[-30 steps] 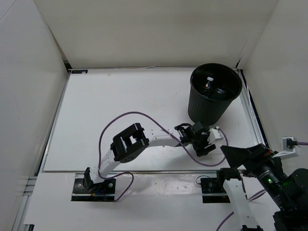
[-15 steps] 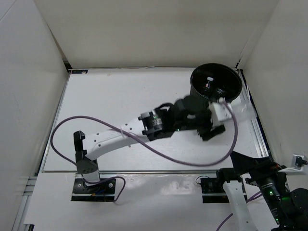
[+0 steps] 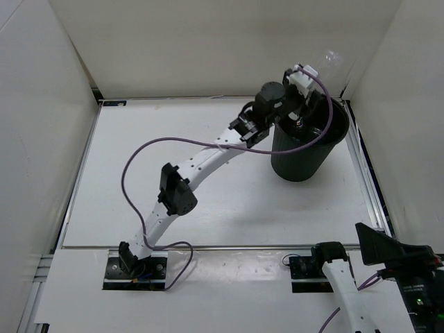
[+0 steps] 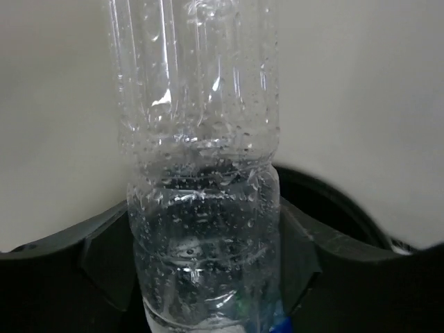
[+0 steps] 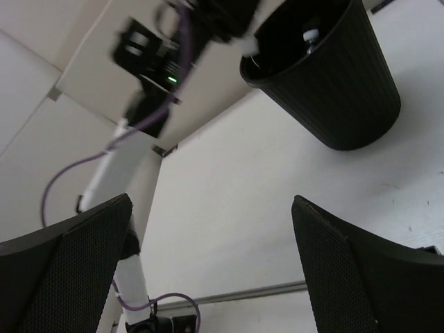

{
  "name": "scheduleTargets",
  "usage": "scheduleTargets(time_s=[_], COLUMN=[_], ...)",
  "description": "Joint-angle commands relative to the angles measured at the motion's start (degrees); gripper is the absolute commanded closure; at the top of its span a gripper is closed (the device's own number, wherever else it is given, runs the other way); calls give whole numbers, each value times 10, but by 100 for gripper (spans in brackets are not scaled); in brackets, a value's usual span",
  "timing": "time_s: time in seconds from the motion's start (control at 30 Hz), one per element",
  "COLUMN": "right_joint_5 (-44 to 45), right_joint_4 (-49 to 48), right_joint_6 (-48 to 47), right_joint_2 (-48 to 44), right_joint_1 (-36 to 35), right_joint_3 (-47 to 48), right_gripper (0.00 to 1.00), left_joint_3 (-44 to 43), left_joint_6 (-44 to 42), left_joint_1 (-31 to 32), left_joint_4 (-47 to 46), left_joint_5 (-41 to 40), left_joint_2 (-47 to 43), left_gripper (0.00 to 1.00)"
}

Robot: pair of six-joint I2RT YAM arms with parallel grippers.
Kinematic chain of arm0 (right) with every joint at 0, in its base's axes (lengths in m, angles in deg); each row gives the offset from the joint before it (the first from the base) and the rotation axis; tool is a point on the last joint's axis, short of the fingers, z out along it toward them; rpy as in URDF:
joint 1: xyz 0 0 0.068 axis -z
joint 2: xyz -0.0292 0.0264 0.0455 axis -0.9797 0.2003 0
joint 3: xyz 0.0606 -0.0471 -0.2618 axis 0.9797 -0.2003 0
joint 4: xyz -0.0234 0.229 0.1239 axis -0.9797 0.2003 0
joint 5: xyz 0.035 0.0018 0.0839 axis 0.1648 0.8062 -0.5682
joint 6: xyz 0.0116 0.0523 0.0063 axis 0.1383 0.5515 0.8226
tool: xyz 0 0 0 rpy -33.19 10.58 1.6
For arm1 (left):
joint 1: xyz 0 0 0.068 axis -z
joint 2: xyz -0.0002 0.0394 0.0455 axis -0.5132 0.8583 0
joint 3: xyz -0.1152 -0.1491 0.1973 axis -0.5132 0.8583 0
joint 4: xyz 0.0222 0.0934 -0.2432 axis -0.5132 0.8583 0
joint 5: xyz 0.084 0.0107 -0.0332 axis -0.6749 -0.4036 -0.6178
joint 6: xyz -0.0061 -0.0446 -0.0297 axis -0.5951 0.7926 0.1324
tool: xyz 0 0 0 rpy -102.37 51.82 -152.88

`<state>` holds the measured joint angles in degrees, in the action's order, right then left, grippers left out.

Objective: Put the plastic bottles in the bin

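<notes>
One clear plastic bottle (image 4: 201, 139), thin-walled, ribbed at the waist and beaded inside with droplets, is clamped between the black fingers (image 4: 104, 263) of the left gripper (image 4: 207, 277). A second ago that gripper sat low on the table (image 3: 173, 173) beside the foot of the bin (image 3: 298, 163); half a second ago it was swinging up past the bin's wall; now the overhead view shows the arm stretched long, the bottle raised at the far rim of the open mouth, its pale end jutting past the rim. The carry looks all but done; what remains, on this evidence, is to settle the bottle over the mouth and let go. The bin is a tall round black tub, ribbed and tapering downward; a white cap (image 5: 310, 33) shows inside it. The right gripper (image 5: 215, 277) hangs spread and empty, well apart from the bin.
</notes>
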<state>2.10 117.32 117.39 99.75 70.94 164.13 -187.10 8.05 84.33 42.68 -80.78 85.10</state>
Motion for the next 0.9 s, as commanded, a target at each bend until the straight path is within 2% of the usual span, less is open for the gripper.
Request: scheduleTargets(time_s=[0.0,0.03,0.13,0.3,0.43,0.5,0.53,0.57,0.63,0.67,0.87], right_joint_5=[38,38,45,59,60,53,47,28,-3,-20,-69], right_joint_4=[18,28,43,48,62,62,62,62,62,62,62], right_joint_6=[-13,-13,-1,17,22,22,22,15,-13,-23,-5], right_joint_2=[31,31,36,47,82,101,109,118,151,176,268], right_joint_1=[-11,-17,-28,-39,-44,-44,-44,-44,-44,-44,-44], right_joint_3=[47,54,68,68,38,14,-16,-34,-67,-97,-197], right_gripper=[1,1,1,1,1,1,1,1,1,1,1], left_joint_3=[13,23,56,113,221,311,374,407,474,538,694], left_joint_6=[64,64,46,25,74,103,104,109,109,118,230], left_joint_1=[13,13,24,24,24,30,36,44,59,66,61], left_joint_4=[-77,-82,-82,-82,-77,-44,-31,-6,18,33,212], left_joint_5=[4,4,-23,-47,-115,-124,-147,-167,-200,-229,-412], left_joint_2=[11,17,9,-76,-219,-314,-343,-402,-463,-521,-720], left_gripper=[17,10,0,0,0,0,0,0,0,0,0])
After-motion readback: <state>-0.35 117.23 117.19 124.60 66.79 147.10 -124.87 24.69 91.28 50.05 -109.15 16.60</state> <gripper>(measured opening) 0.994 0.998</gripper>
